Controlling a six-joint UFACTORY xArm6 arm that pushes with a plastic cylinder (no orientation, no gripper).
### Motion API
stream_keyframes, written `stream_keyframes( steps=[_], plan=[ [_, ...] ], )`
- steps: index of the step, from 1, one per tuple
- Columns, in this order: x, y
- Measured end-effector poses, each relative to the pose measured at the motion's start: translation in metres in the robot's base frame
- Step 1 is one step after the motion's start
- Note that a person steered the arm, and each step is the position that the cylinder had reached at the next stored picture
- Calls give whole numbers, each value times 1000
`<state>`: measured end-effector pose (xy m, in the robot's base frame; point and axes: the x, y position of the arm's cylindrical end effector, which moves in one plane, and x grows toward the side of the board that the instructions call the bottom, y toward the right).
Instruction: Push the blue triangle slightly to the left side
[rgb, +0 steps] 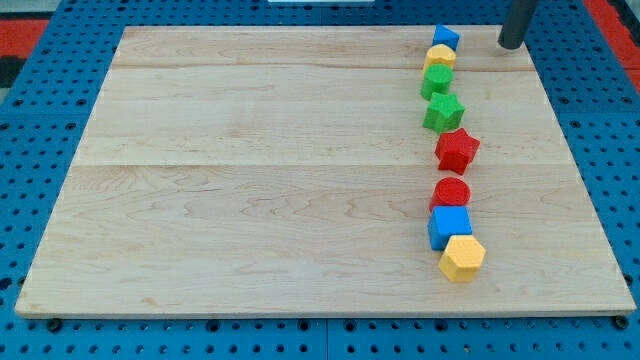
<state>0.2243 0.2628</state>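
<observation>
The blue triangle (446, 37) sits at the top right of the wooden board (250, 180), at the head of a column of blocks. My tip (511, 45) is a dark rod at the view's top right, to the right of the blue triangle and apart from it. Just below the triangle is a yellow block (439, 57), touching it.
The column runs down the board's right side: a green block (436, 80), a green star (443, 112), a red star (457, 150), a red cylinder (451, 192), a blue cube (449, 226) and a yellow hexagon (462, 257). Blue pegboard (40, 60) surrounds the board.
</observation>
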Motion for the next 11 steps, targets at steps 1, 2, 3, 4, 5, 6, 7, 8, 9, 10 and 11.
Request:
stream_keyframes(
  steps=[1, 2, 3, 4, 5, 6, 7, 8, 9, 10, 11],
  plan=[
    [-14, -10],
    [2, -32],
    [25, -61],
    [15, -69],
    [-3, -62],
    [-22, -56],
    [-33, -50],
    [-24, -52],
    [4, -58],
    [0, -83],
    [-18, -86]
  ],
)
